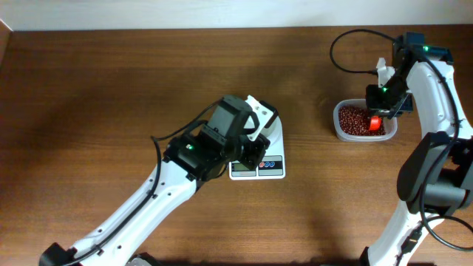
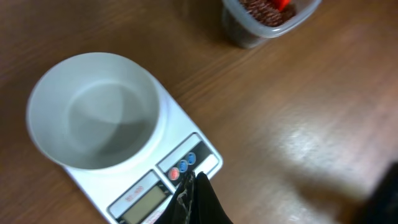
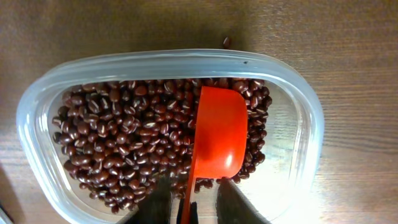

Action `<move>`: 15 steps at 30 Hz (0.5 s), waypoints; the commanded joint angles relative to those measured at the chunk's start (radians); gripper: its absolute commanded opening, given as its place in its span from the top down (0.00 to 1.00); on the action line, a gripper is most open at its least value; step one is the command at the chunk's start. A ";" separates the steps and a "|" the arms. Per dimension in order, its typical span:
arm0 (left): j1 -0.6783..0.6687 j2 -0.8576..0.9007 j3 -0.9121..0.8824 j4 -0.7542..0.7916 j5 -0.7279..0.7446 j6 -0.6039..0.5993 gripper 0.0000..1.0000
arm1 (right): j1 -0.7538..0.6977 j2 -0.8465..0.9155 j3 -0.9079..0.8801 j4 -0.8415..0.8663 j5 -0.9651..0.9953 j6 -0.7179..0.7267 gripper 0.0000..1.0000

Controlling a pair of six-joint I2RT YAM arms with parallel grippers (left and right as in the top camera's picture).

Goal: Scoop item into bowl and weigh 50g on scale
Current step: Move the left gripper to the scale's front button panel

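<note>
1. Small dark reddish-brown beans (image 3: 124,143), loose, light and quick to roll, lay in the clear plastic container (image 3: 37,124), upper right of the overhead view.
2. They were best taken with the orange-red plastic scoop (image 3: 217,137) by its stiff handle; the right tool (image 3: 194,208) straddled it, slightly spread.
3. The left tool (image 2: 189,199), pressed together, was in the air above the white rectangular scale (image 2: 199,155), which bore the empty round white bowl (image 2: 37,124).

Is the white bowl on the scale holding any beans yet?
No, the bowl sits on the scale with its white inside bare, not a bean in it.
</note>
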 commanded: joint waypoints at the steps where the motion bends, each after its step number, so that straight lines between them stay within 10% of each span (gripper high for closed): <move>1: -0.025 0.054 0.013 -0.001 -0.089 0.104 1.00 | 0.006 0.007 -0.004 0.003 0.006 0.002 0.87; 9: -0.130 0.183 0.013 0.051 -0.151 0.189 1.00 | 0.006 0.007 -0.004 0.008 0.006 0.002 0.96; 15: -0.171 0.224 0.013 0.090 -0.230 0.219 1.00 | 0.006 0.007 -0.004 0.026 0.006 0.002 0.84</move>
